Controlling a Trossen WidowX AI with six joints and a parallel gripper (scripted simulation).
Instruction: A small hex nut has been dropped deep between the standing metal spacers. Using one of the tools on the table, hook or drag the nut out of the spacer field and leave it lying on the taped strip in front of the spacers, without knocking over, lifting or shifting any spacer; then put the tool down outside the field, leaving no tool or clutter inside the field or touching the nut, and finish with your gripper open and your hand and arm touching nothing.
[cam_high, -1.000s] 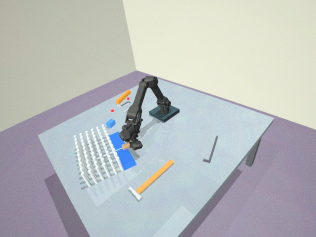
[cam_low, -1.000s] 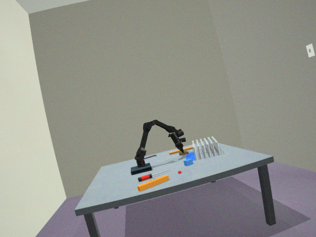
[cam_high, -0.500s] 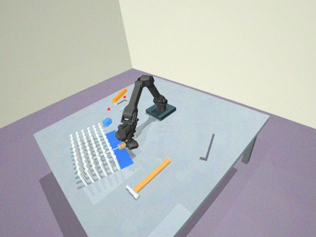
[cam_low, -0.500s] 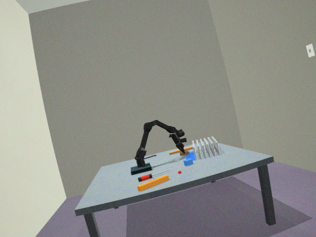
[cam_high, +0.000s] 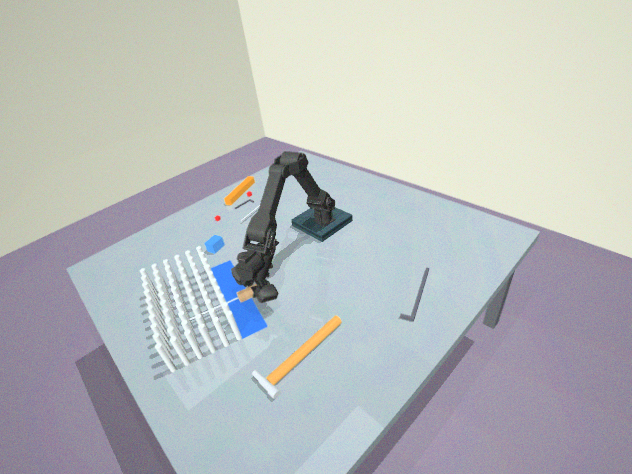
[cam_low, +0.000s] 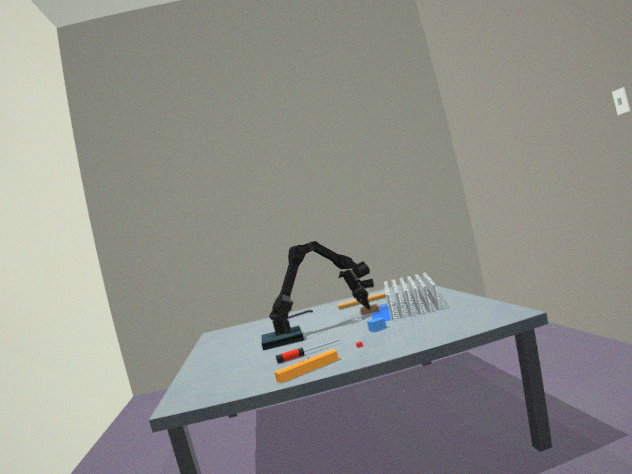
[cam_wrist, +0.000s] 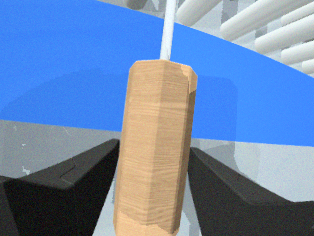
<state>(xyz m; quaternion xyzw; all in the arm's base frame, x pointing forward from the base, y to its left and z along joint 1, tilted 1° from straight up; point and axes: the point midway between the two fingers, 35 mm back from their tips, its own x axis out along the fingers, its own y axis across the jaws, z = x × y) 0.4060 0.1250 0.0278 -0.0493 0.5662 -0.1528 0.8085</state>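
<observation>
Upright spacers (cam_high: 191, 306) (cam_low: 412, 298) (cam_wrist: 247, 20) leave only narrow lanes.

Blue block (cam_high: 214, 243) (cam_low: 376, 325): on table, near one corner of the spacer field. Orange bar (cam_high: 239, 190) (cam_low: 306, 365): lying flat near table edge. Small red cube (cam_high: 249, 193): just beside bar. Second red cube (cam_high: 217, 217) (cam_low: 359, 344): between bar and block. White plate (cam_low: 620, 101): on wall.

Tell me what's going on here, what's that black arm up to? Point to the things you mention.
The robot arm (cam_high: 273, 196) (cam_low: 290, 278) is gripping a wooden-handled tool (cam_high: 245, 294) (cam_low: 370, 309) (cam_wrist: 157, 145) in its jaws. The tool's thin pale shaft reaches over the blue strip (cam_high: 247, 318) (cam_low: 381, 312) (cam_wrist: 65, 65) and in among the standing white spacers (cam_high: 223, 331) (cam_low: 413, 298) (cam_wrist: 280, 37). It seems to be going after a small nut meant to end up on that strip; I can't make the nut out.
</observation>
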